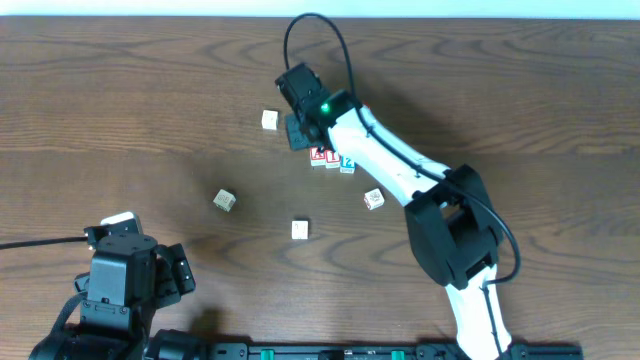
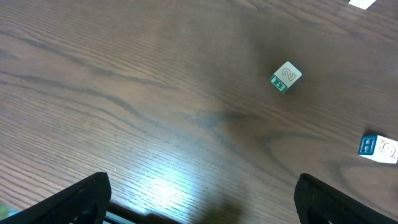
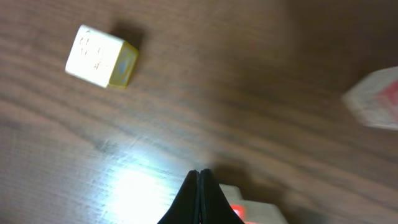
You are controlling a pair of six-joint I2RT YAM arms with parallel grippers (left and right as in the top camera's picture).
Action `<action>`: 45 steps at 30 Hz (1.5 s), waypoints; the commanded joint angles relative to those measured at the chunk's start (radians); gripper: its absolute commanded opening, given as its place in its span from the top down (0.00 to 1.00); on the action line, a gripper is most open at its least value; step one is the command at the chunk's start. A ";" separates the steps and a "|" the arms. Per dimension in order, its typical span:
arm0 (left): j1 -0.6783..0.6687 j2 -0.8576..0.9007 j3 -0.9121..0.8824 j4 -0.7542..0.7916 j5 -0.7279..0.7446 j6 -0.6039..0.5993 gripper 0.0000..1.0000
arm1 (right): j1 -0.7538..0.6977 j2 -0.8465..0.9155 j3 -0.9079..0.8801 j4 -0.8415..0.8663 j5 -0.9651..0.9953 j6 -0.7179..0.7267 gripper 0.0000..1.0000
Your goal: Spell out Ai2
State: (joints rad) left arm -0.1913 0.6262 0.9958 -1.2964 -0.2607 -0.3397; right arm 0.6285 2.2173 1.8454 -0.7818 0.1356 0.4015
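Three small cubes stand side by side in a slanted row at mid-table: the red A cube (image 1: 318, 154), the red I cube (image 1: 332, 158) and the blue 2 cube (image 1: 347, 163). My right gripper (image 1: 297, 136) is shut with nothing in it, its tip just up-left of the A cube. In the right wrist view the shut fingertips (image 3: 199, 190) come to a point just in front of a red-marked cube (image 3: 252, 211) whose letter I cannot read. My left gripper (image 1: 182, 272) rests at the near left, far from the row, jaws wide open (image 2: 202, 205) over bare table.
Pale cubes lie scattered: one (image 1: 270, 120) up-left of the right gripper, also a pale cube (image 3: 101, 56) with a yellow side; others at the left (image 1: 225, 200), front (image 1: 300, 230) and right (image 1: 373, 199). A green-marked cube (image 2: 286, 77) and a blue-marked cube (image 2: 378, 148) lie ahead of the left gripper.
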 commanded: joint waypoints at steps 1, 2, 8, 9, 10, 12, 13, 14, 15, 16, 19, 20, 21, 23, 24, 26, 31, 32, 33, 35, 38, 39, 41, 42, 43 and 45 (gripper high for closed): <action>0.003 -0.003 0.004 0.001 -0.001 -0.004 0.05 | -0.028 0.003 0.084 -0.074 0.056 0.019 0.99; 0.003 -0.003 0.004 0.001 -0.001 -0.004 0.05 | -0.033 0.000 0.103 -0.105 0.056 0.029 0.99; 0.003 -0.003 0.004 0.001 -0.001 -0.004 0.04 | -0.057 -0.036 0.175 -0.285 0.055 0.079 0.99; 0.003 -0.003 0.004 0.001 -0.001 -0.004 0.05 | -0.062 -0.045 0.175 -0.317 0.055 0.103 0.99; 0.003 -0.003 0.004 0.001 -0.001 -0.004 0.04 | -0.067 -0.052 0.175 -0.346 0.047 0.117 0.99; 0.003 -0.003 0.004 0.001 -0.001 -0.004 0.05 | -0.077 -0.063 0.175 -0.393 0.019 0.122 0.99; 0.003 -0.003 0.004 0.001 -0.001 -0.004 0.05 | -0.080 -0.066 0.175 -0.417 0.006 0.123 0.99; 0.003 -0.003 0.004 0.001 -0.001 -0.004 0.05 | -0.081 -0.067 0.175 -0.439 0.006 0.128 0.98; 0.003 -0.003 0.004 0.001 -0.001 -0.004 0.05 | -0.081 -0.067 0.175 -0.462 0.010 0.133 0.99; 0.003 -0.003 0.004 0.001 -0.001 -0.004 0.05 | -0.081 -0.067 0.175 -0.481 0.016 0.138 0.99; 0.003 -0.003 0.004 0.001 -0.001 -0.004 0.05 | -0.082 -0.067 0.168 -0.531 0.029 0.154 0.99; 0.003 -0.003 0.004 0.001 -0.001 -0.004 0.05 | -0.085 -0.067 0.168 -0.542 0.034 0.165 0.99; 0.003 -0.003 0.004 0.001 -0.001 -0.004 0.05 | -0.091 -0.067 0.168 -0.554 0.037 0.171 0.99; 0.003 -0.003 0.004 0.001 -0.001 -0.004 0.05 | -0.109 -0.067 0.167 -0.562 0.037 0.170 0.99; 0.003 -0.003 0.004 0.001 -0.001 -0.004 0.05 | -0.120 -0.067 0.164 -0.561 0.037 0.170 0.99; 0.003 -0.003 0.004 0.001 -0.001 -0.004 0.05 | -0.143 -0.067 0.163 -0.559 0.028 0.170 0.99; 0.003 -0.003 0.004 0.001 -0.001 -0.004 0.05 | -0.172 -0.082 0.163 -0.549 0.011 0.141 0.99; 0.003 -0.003 0.004 0.001 -0.001 -0.004 0.05 | -0.173 -0.085 0.163 -0.549 0.011 0.133 0.99; 0.003 -0.003 0.004 0.001 -0.001 -0.004 0.05 | -0.173 -0.086 0.163 -0.549 0.011 0.126 0.99; 0.003 -0.003 0.004 0.001 -0.001 -0.004 0.05 | -0.173 -0.087 0.163 -0.549 0.008 0.116 0.99; 0.003 -0.003 0.004 0.001 -0.001 -0.004 0.05 | -0.170 -0.087 0.163 -0.550 -0.014 0.097 0.99; 0.003 -0.003 0.004 0.001 -0.001 -0.004 0.05 | -0.170 -0.087 0.163 -0.553 -0.026 0.093 0.99; 0.003 -0.003 0.004 0.001 -0.001 -0.004 0.05 | -0.172 -0.089 0.162 -0.555 -0.031 0.086 0.99; 0.003 -0.003 0.004 0.001 -0.001 -0.004 0.05 | -0.172 -0.096 0.159 -0.554 -0.031 0.079 0.99; 0.003 -0.003 0.004 0.001 -0.001 -0.004 0.05 | -0.171 -0.106 0.151 -0.548 -0.032 0.070 0.99; 0.003 -0.003 0.004 0.001 -0.001 -0.004 0.05 | -0.164 -0.142 0.108 -0.513 -0.031 0.049 0.99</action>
State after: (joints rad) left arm -0.1913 0.6262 0.9958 -1.2957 -0.2607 -0.3397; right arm 0.4557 2.1525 1.9919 -1.3163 0.1131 0.4927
